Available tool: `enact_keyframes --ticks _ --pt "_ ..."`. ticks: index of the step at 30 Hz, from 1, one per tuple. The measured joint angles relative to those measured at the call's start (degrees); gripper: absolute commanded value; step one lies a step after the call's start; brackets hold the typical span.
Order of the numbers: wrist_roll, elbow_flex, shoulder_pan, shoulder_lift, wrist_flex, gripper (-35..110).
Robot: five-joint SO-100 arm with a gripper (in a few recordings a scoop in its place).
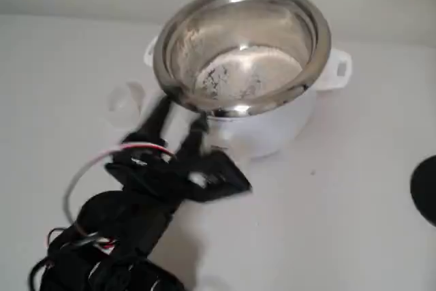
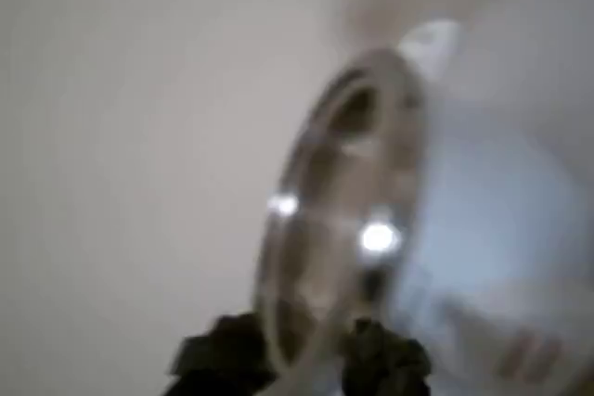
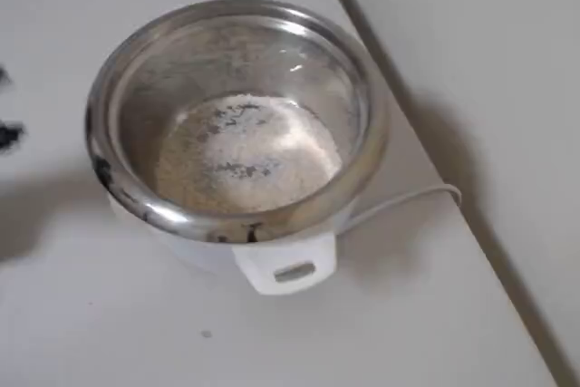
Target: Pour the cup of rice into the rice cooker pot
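Your overhead view stands in front of the table and above it. It looks down at a slant over the black arm to the rice cooker pot, from a middle distance.

Your fixed view looks almost straight down on the rice cooker pot and is nearer to it; one white side handle is at the bottom.

Your wrist view is very near the pot's rim, is turned on its side, and is blurred.

All three views share the pot.
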Motion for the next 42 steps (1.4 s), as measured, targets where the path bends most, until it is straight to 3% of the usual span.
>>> enact_keyframes --ticks 8,18,42 --pt "7.1 8.3 2.9 1.8 14.2 0" --pt "8.3 24.7 6.3 1.8 16.0 0" --pt "10.8 25.1 8.5 1.8 16.2 0"
